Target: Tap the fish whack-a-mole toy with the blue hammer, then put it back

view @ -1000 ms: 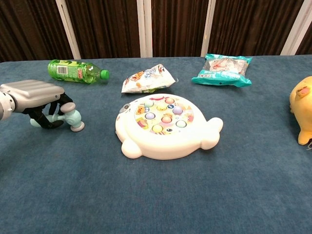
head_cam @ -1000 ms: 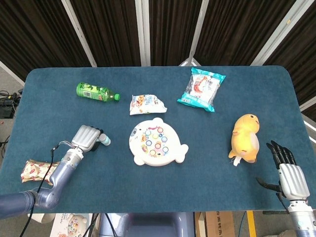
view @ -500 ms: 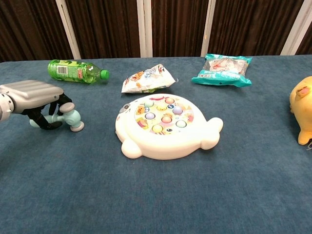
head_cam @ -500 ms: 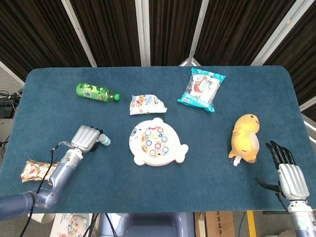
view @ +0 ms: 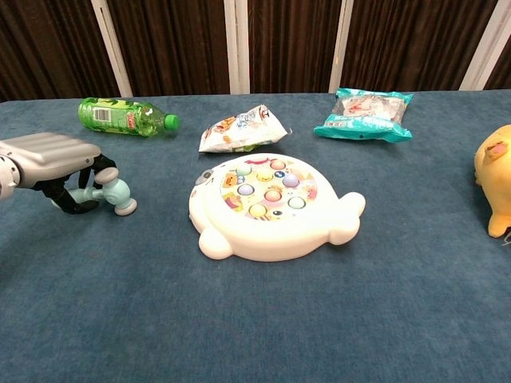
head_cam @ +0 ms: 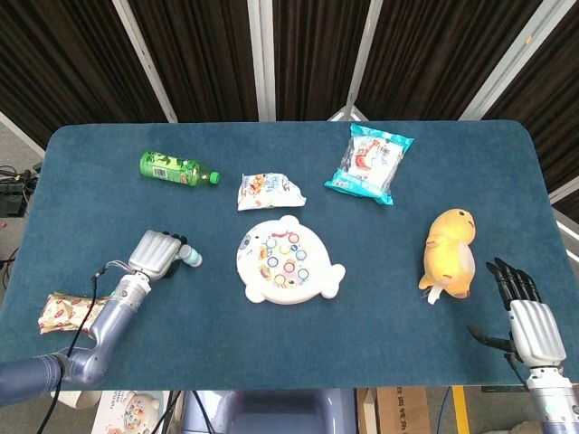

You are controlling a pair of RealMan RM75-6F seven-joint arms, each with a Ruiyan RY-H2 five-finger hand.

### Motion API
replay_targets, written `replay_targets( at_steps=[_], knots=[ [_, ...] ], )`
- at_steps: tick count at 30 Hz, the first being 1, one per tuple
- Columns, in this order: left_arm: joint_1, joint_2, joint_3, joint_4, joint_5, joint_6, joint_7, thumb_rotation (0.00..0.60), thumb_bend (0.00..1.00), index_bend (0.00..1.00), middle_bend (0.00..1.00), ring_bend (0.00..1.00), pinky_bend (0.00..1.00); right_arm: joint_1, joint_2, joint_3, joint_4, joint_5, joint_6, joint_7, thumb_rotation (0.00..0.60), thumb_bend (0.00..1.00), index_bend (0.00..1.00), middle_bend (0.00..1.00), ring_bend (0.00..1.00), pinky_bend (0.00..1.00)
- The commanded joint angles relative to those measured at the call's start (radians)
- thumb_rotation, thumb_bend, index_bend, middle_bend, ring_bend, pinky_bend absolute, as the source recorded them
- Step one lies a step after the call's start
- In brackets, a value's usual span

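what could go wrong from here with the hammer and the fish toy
1. The left hand covers the blue hammer from above, fingers curled at its handle; the hold looks shallow, so the hammer might slip or roll on lifting.
2. The fish toy lies loose on the table; a hard or off-centre tap could push it toward the snack bag.
3. A wide swing might clip the green bottle.

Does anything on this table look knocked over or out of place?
The green bottle lies on its side near the table's far left, and the yellow plush toy lies flopped over on the right. Nothing looks spilled or broken.
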Motion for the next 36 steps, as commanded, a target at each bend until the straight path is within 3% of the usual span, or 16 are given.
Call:
replay_targets(
  at_steps=[1,25,32,36],
  knots=[
    [0.003,0.001,-0.004,-0.001,-0.002,0.001,0.003,0.600,0.14,0.36,0.38,0.39,0.56,0.000,0.000,-0.001,0.000,-0.001,0.001,0.000,0.600,0.19,0.00,0.00,0.00,0.00],
    [0.024,0.023,-0.042,-0.035,-0.006,0.004,0.012,0.600,0.09,0.18,0.18,0.24,0.39,-0.001,-0.001,-0.003,-0.001,-0.006,0.004,-0.003,0.600,0.19,0.00,0.00,0.00,0.00],
    [0.036,0.052,-0.054,-0.081,0.009,0.034,0.013,0.600,0.02,0.06,0.05,0.10,0.25,-0.002,0.000,-0.002,0.001,-0.006,0.007,-0.001,0.600,0.19,0.00,0.00,0.00,0.00],
    [0.072,0.103,-0.059,-0.165,0.045,0.111,-0.006,0.600,0.02,0.01,0.00,0.03,0.16,-0.001,0.001,-0.002,0.008,-0.016,0.012,0.001,0.600,0.19,0.00,0.00,0.00,0.00]
  ],
)
